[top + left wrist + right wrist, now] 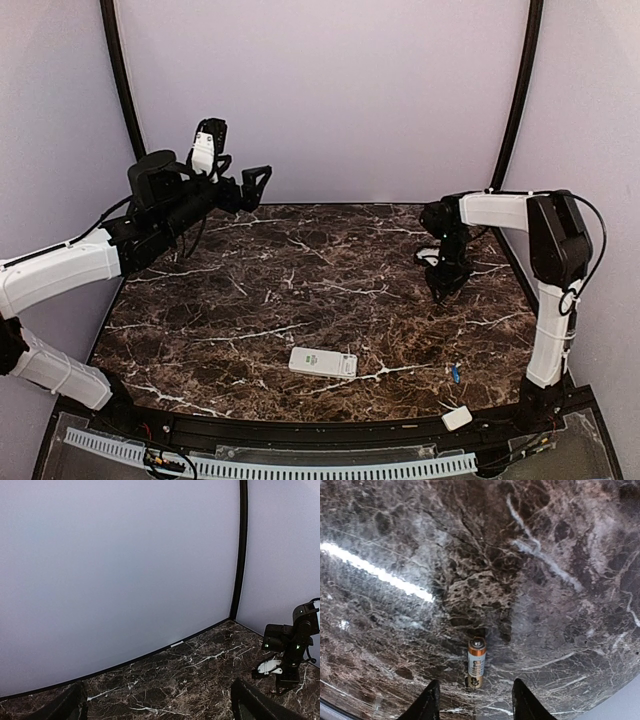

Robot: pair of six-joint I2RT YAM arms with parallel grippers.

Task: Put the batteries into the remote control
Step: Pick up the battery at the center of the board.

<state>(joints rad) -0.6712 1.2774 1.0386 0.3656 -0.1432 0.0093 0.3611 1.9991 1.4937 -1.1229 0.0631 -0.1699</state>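
White cover piece lies at the bench's near edge, apart from the remote control, which lies to its left. A blue battery lies loose just beyond the cover. Farther back, the right pincer is low over a second battery, its fingers partly apart on either side and not touching it. Farthest, the left pincer hangs raised, wide and empty. Judging by this, nothing is loaded yet; both cells need picking up and seating.

Top view looks down from behind over the whole tabletop. Left wrist faces the back wall, sharing the right arm; right wrist stares straight down, close.
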